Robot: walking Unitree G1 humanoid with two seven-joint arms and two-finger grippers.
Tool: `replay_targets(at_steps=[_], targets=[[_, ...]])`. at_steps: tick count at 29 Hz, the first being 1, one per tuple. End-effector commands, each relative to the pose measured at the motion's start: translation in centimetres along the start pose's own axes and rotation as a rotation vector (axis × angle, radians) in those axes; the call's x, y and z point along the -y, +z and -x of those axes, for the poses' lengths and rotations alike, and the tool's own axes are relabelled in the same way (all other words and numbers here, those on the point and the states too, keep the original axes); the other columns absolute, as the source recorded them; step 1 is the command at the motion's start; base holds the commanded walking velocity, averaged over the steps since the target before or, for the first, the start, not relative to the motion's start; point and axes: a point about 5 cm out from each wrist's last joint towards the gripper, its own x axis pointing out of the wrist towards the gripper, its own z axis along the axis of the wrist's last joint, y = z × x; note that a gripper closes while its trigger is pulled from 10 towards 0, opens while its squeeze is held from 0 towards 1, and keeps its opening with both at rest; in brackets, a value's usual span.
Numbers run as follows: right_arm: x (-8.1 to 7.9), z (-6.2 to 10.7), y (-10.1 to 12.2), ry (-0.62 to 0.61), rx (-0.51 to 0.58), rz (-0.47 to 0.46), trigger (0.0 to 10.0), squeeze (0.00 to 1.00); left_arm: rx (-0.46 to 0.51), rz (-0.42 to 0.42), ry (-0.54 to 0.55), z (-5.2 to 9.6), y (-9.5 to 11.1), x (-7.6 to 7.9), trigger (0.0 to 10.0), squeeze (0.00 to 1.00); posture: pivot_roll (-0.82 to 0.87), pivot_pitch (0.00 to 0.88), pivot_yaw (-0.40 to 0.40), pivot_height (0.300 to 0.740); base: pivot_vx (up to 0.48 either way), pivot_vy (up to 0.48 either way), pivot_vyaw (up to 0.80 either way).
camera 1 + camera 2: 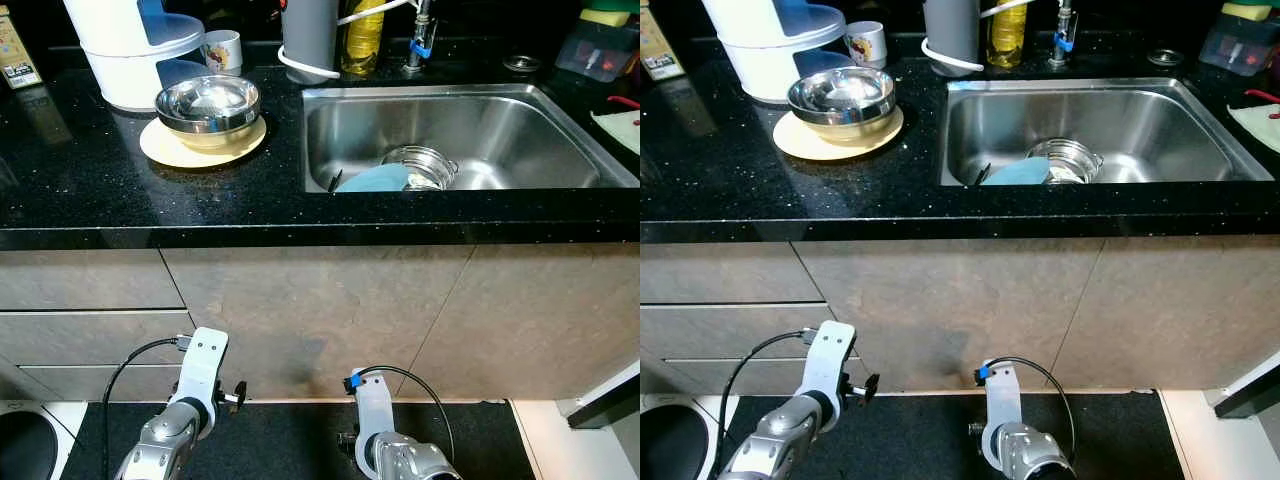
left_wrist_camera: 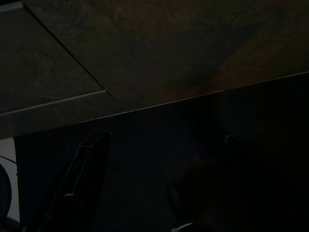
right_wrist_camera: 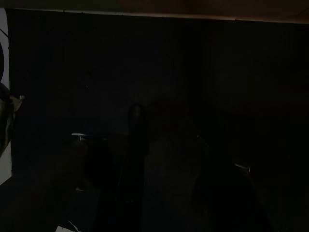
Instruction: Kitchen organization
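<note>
While both arms hang low before the cabinet fronts (image 1: 320, 320), nothing on the counter (image 1: 90, 180) is being touched. At the counter's back left corner stands a white container (image 1: 130, 50) with a blue lid, and a mug (image 1: 224, 50) sits just beside it. Nearer the front, a steel bowl (image 1: 208, 105) rests on a cream plate (image 1: 170, 150), close to the sink's left rim. The sink (image 1: 560, 140) is set into the right half of the counter; inside it, against the near wall, a glass lid (image 1: 420, 165) lies touching a pale blue plate (image 1: 375, 180). Along the back edge behind the sink are a grey jug (image 1: 308, 35), a yellow bottle (image 1: 362, 35) and the tap (image 1: 420, 40). A clear tub (image 1: 600, 45) sits at the back right corner, with a cloth (image 1: 620, 125) near the right edge.

The left arm (image 1: 175, 420) points down toward the dark floor mat (image 1: 280, 440), with a black cable looping off it; the right arm (image 1: 385, 445) hangs alongside it, well apart. From the left wrist camera, very dim, one black finger (image 2: 82, 183) can be made out over the mat, with the cabinet's foot beyond. The right wrist camera is darker yet, with a finger (image 3: 135, 159) barely visible. Whether either gripper's fingers are apart or together I cannot tell
</note>
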Motion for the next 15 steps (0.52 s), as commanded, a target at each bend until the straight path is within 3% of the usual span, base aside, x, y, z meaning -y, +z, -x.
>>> replay_targets(at_steps=[1, 6, 9, 10, 13, 15], targets=[[-0.1, 0.0, -0.8, 0.001, -0.016, -0.018, 10.0, 0.0, -0.031, 0.008, 0.005, 0.3, -1.1, -0.1, 10.0, 0.0, -0.06, 0.193, 0.024, 0.74, 0.0, 0.0, 0.0], [-0.1, 0.0, -0.7, 0.003, -0.011, -0.021, 10.0, 0.0, -0.029, 0.009, 0.007, 0.2, -1.0, -0.1, 10.0, 0.0, -0.06, 0.194, 0.025, 0.74, 0.0, 0.0, 0.0], [0.2, 0.1, 0.1, -0.025, 0.052, -0.004, 10.0, 0.0, -0.022, 0.001, 0.015, 0.3, -0.9, -0.1, 10.0, 0.0, -0.06, 0.195, 0.026, 0.74, 0.0, 0.0, 0.0], [0.1, 0.2, 0.7, -0.017, 0.099, 0.007, 10.0, 0.0, -0.006, -0.008, 0.016, 0.3, -0.7, -0.2, 10.0, 0.0, -0.07, 0.198, 0.025, 0.74, 0.0, 0.0, 0.0], [-2.0, 1.8, 4.2, 0.198, 0.333, 0.025, 10.0, 0.0, 0.181, -0.007, 0.02, 1.1, 1.6, -0.6, 10.0, 0.0, -0.07, 0.208, 0.013, 0.74, 0.0, 0.0, 0.0], [-2.2, 3.0, 5.7, 0.271, 0.405, 0.043, 10.0, 0.0, 0.241, -0.046, 0.015, 1.7, 2.5, -0.8, 10.0, 0.0, -0.07, 0.212, 0.004, 0.74, 0.0, 0.0, 0.0]])
